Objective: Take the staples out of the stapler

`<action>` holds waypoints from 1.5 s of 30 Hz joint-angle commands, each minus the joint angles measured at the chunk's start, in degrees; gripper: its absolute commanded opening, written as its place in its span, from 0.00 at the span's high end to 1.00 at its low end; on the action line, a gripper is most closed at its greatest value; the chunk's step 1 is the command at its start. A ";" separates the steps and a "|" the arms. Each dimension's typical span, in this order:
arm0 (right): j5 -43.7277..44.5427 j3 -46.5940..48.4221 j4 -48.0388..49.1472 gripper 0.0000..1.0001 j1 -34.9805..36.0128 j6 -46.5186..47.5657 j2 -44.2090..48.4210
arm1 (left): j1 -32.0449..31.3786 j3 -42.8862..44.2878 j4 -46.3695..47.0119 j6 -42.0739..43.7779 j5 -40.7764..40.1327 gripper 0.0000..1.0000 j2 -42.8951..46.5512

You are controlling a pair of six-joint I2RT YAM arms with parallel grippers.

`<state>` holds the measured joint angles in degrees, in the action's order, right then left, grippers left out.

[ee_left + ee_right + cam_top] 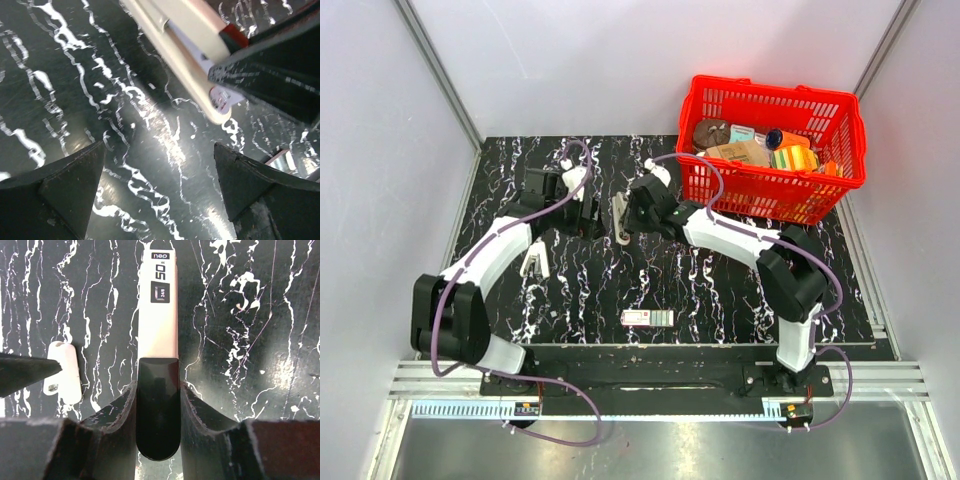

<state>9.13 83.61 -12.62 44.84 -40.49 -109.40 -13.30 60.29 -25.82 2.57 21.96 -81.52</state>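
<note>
Clamping the black front end of the stapler between its fingers, the right end effector holds it out over the middle of the tabletop, toward the far edge and just left of the red basket. My guess is that this leaves the rear end free for the other arm to work on. The stapler seems lifted off the surface, since it casts a shadow below.

The left end effector is spread wide and empty, its tips below the stapler's front end and not touching it. It looks posed to come in on the magazine. No staples can be made out.

The right arm arcs in from the near right corner and bends leftward. The left arm folds at its elbow by the near left corner and reaches toward the far edge. A small labelled box lies by the near edge
</note>
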 commanded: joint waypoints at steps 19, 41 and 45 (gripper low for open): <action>-1.39 -5.66 20.71 1.00 1.65 -10.22 5.52 | -0.32 -4.04 11.58 -5.29 15.22 0.34 -5.50; -4.20 -8.47 24.75 1.00 2.97 -13.82 6.84 | -0.32 -2.73 7.11 1.73 16.36 0.91 -7.25; -4.64 -9.34 24.40 1.00 2.97 -13.13 7.27 | -0.32 -1.76 4.29 4.98 15.31 1.00 -7.52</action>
<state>5.10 73.49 5.02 47.42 -54.13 -107.09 -12.21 56.66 -18.68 -0.05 35.94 -88.92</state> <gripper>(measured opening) 0.375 0.070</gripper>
